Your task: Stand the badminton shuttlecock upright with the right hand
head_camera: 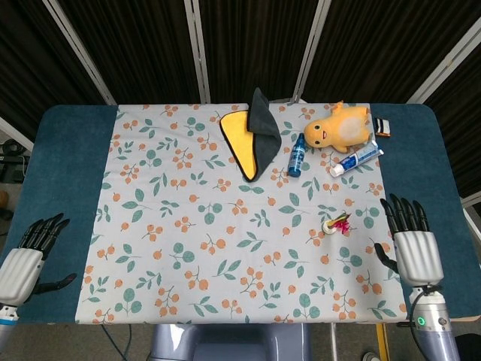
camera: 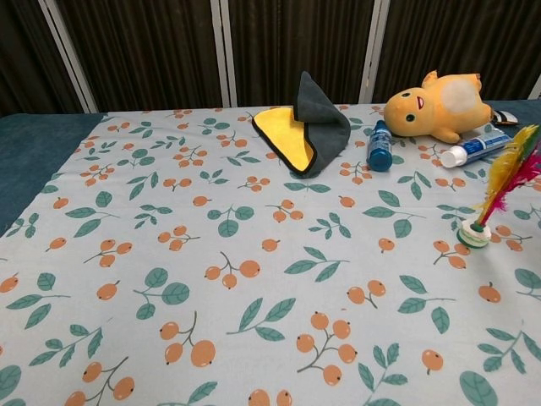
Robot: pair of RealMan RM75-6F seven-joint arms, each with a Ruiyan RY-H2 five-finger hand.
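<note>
The shuttlecock point(head_camera: 335, 224) stands on its base near the right edge of the floral cloth point(head_camera: 188, 226), while the right hand point(head_camera: 415, 252) sits empty beside it, fingers spread.

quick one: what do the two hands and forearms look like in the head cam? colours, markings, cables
Both match: the left hand and right hand have a silver-white ribbed back shell and black fingers. The right forearm is silver-grey metal with a small green light at the wrist. The left forearm is mostly cropped. No loose cables or sleeves visible.
</note>
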